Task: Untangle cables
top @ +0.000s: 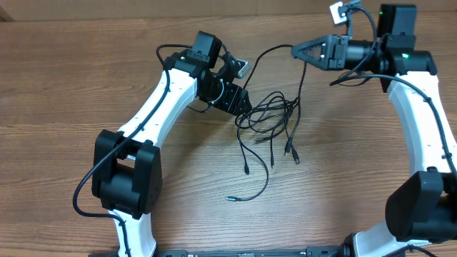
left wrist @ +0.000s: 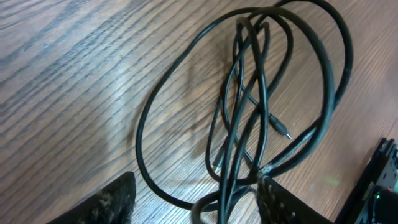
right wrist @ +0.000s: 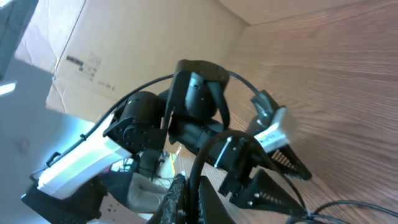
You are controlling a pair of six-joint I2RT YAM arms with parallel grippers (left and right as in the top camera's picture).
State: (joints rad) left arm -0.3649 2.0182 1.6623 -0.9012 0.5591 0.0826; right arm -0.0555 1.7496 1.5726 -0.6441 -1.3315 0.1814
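The cables (top: 275, 114) are thin black cords lying in a loose tangle at the table's middle, with several plug ends (top: 288, 151) trailing toward the front. My left gripper (top: 245, 107) is at the tangle's left edge. In the left wrist view it is open (left wrist: 196, 202). Looped strands (left wrist: 249, 112) run between its fingers, and the right finger (left wrist: 280, 202) touches them. A silver-tipped plug (left wrist: 283, 130) lies among the loops. My right gripper (top: 295, 50) is raised at the back right and shut on one cable (right wrist: 198, 168) that rises from between its fingers (right wrist: 191, 196).
The left arm (right wrist: 193, 99) and its open fingers (right wrist: 277, 186) show in the right wrist view, with a cardboard box (right wrist: 124, 56) behind. Both arm bases (top: 125, 175) stand near the front edge. Bare wooden table (top: 71, 93) lies to the left.
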